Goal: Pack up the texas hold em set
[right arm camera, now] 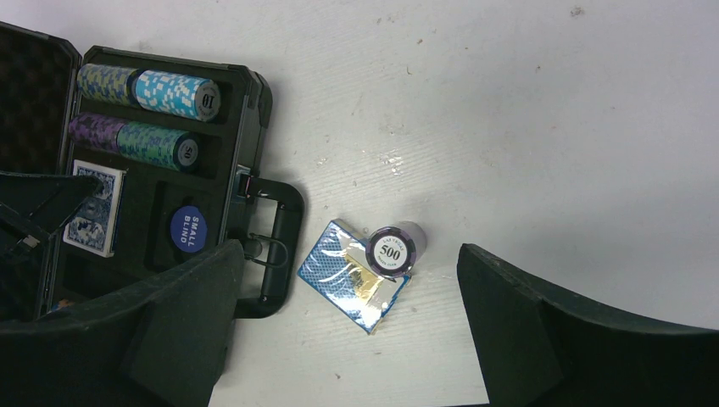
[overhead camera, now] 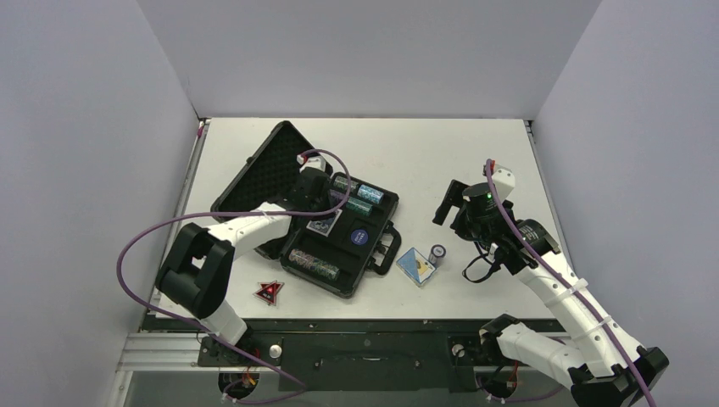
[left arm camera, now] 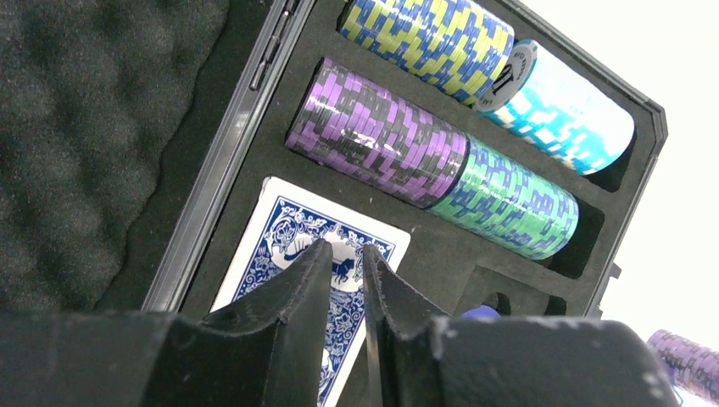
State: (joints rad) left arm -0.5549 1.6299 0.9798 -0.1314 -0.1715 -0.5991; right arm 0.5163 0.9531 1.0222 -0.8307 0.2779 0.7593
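- The briefcase (overhead camera: 383,254) lies open on the surface (overhead camera: 475,161), with its lid (overhead camera: 259,174) tipped back on the far-left side and its handle (right arm camera: 275,246) pointing right.
- Inside the briefcase, the chip rolls (left arm camera: 377,136) fill the far slots, a blue deck (left arm camera: 280,229) lies flat in its pocket, and the Small Blind button (right arm camera: 188,229) sits in a round well.
- The left pincer (left arm camera: 348,250) hangs over that blue deck. Its fingers are drawn nearly together with only a thin slit between them, and we see nothing in the slit. We cannot tell whether the tips touch the cards.
- The right pincer (overhead camera: 447,206) is spread wide and empty. It hovers over the loose pieces just off the handle side of the briefcase.
- Those pieces are a second deck (right arm camera: 352,275) lying flat and a short chip roll (right arm camera: 392,251) standing on end, marked 500, right against the deck's right corner.
- The triangle (overhead camera: 270,293) lies off the near-left corner of the briefcase, apart from it.
- We judge the short chip roll to be dense, hard and smooth-sided. We would take it across its round flanks, low down, squeezing firmly so that the loose chips do not shear apart.
- The second deck looks light, and its wrapper looks slick. We would pinch it across its narrow edges, because lying flat it offers little to grab.
- The triangle looks thin and flat, so we expect it to be awkward to lift off the surface.
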